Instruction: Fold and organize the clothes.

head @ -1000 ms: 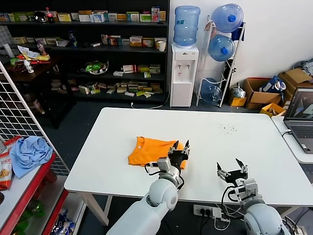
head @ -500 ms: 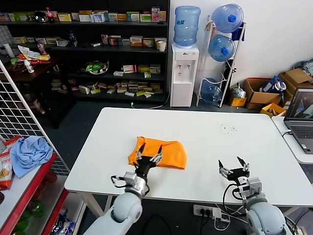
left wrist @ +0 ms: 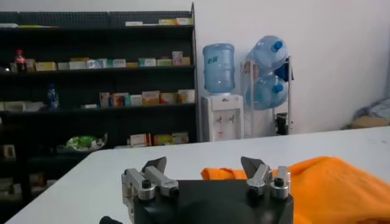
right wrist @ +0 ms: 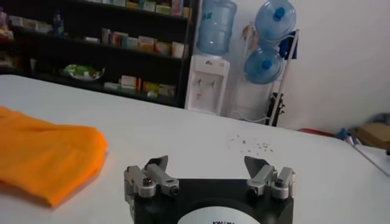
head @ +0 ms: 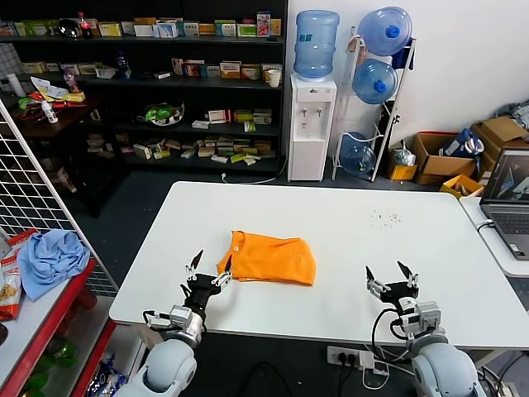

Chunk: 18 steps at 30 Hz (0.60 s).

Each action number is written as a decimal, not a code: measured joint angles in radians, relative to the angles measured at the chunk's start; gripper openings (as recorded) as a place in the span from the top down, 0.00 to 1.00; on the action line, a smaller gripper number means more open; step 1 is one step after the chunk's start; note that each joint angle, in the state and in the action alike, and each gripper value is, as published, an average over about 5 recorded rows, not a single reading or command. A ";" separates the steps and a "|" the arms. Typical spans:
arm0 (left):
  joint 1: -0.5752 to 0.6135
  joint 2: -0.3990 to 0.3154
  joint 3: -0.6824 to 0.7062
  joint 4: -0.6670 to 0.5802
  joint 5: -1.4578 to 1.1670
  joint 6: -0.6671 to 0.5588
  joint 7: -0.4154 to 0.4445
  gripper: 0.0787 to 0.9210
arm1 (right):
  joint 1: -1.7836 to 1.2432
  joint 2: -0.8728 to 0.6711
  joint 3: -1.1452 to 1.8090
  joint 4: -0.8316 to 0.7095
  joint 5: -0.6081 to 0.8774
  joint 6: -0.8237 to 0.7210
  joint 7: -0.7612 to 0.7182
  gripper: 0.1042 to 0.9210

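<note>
The orange T-shirt (head: 273, 258) lies folded into a compact rectangle in the middle of the white table (head: 355, 223). It also shows in the left wrist view (left wrist: 332, 185) and the right wrist view (right wrist: 46, 155). My left gripper (head: 207, 277) stands open near the table's front edge, just left of the shirt's near corner, holding nothing. My right gripper (head: 392, 282) is open and empty at the front right of the table, well apart from the shirt. Both wrist views show the jaws spread wide, left (left wrist: 204, 167) and right (right wrist: 207, 167).
A laptop (head: 508, 203) sits on a side table at the right. A wire rack (head: 37, 207) with a light blue cloth (head: 51, 258) stands at the left. Small dark specks (head: 384, 217) dot the table's far right part. Shelves and a water dispenser (head: 312, 124) stand behind.
My left gripper has let go of the shirt, opened fully, and drawn back left toward the table's front edge. The shirt now lies flat and folded. The right gripper has stayed put.
</note>
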<state>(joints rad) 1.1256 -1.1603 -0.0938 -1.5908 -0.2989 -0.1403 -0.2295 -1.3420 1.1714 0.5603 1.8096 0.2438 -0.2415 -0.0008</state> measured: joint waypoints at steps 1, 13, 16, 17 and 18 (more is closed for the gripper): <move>0.003 0.001 -0.008 0.000 0.004 0.003 0.003 0.12 | 0.002 0.004 0.002 0.000 -0.004 0.001 0.001 0.12; 0.015 -0.017 -0.076 -0.030 0.040 0.080 0.031 0.12 | 0.025 0.047 0.000 0.007 -0.051 -0.004 -0.001 0.12; 0.021 -0.024 -0.084 -0.033 0.050 0.091 0.040 0.12 | 0.025 0.055 -0.004 0.006 -0.059 -0.002 -0.003 0.12; 0.022 -0.026 -0.085 -0.033 0.053 0.093 0.043 0.12 | 0.025 0.058 -0.006 0.005 -0.061 0.000 -0.004 0.12; 0.024 -0.028 -0.087 -0.033 0.056 0.096 0.046 0.12 | 0.026 0.060 -0.008 0.003 -0.063 0.002 -0.004 0.12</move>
<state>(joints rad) 1.1497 -1.1888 -0.1808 -1.6237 -0.2433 -0.0441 -0.1837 -1.3158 1.2315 0.5520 1.8128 0.1806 -0.2397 -0.0049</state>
